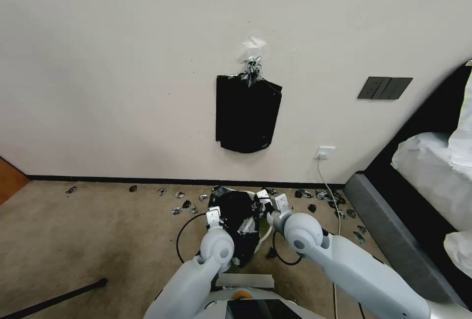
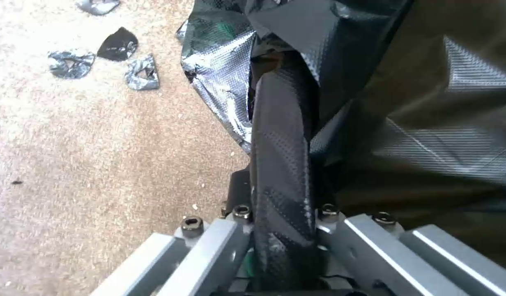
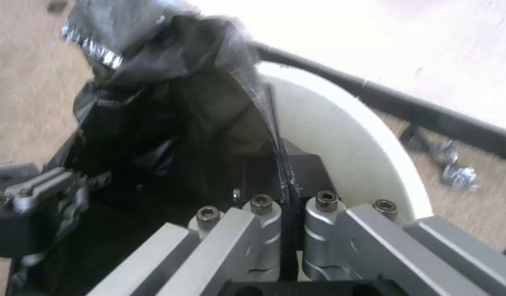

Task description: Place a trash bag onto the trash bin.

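**Both claws stretching the bag over the bin**

The left claw is pinched tight on the trash bag at the left side of the trash bin; the right claw is clamped on the bag's edge at the bin's right rim, presumably to spread its mouth. Black scraps litter the carpet around the bin, and a cable loops beside it.

Lying and standing in the scene are one trash bag, one trash bin, one hanging bundle of bags, two grippers, and perhaps twenty black scraps along the far wall.
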Tool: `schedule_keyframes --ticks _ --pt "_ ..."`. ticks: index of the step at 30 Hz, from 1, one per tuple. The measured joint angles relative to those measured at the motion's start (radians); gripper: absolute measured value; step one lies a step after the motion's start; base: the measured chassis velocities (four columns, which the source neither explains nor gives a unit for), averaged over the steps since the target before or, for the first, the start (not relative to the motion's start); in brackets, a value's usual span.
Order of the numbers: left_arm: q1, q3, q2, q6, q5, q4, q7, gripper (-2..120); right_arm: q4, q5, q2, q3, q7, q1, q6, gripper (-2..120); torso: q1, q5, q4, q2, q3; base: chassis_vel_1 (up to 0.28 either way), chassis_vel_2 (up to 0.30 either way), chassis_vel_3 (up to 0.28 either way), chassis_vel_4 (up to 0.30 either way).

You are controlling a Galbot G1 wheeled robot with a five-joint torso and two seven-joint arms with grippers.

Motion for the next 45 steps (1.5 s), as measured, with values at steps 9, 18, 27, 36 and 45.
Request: schedule_keyframes --ticks 9,18,27,36,45 --pt "0.042 -0.018 0.141 -0.050 0.231 -0.150 0.315 1 -0.009 -0.192 -0.067 0.012 -0.072 0.051 0.142 0 0.000 0.0004 0.0000 0.000 0.000 0.000 0.000 0.000 0.000" --pt "0.129 -0.119 0.256 -0.098 0.420 -0.248 0.555 1 0.030 -0.167 -0.210 0.010 -0.101 0.193 0.174 0 0.000 0.0003 0.0003 0.000 0.000 0.000 0.000 0.000 0.000" --pt "0.211 -0.204 0.320 -0.175 0.481 -0.320 0.781 1 0.059 -0.137 -0.385 0.012 -0.234 0.151 0.178 0 0.000 0.0001 0.0000 0.000 0.000 0.000 0.000 0.000 0.000" --pt "0.253 -0.287 0.324 -0.271 0.441 -0.348 0.859 1 0.091 -0.118 -0.500 0.222 -0.346 -0.089 0.177 0 0.000 0.0000 -0.0001 0.000 0.000 0.000 0.000 0.000 0.000" --pt "0.241 -0.371 0.268 -0.289 0.203 -0.347 0.726 1 0.133 -0.221 -0.470 0.279 -0.391 -0.258 0.211 0 0.000 0.0004 0.0004 0.000 0.000 0.000 0.000 0.000 0.000"
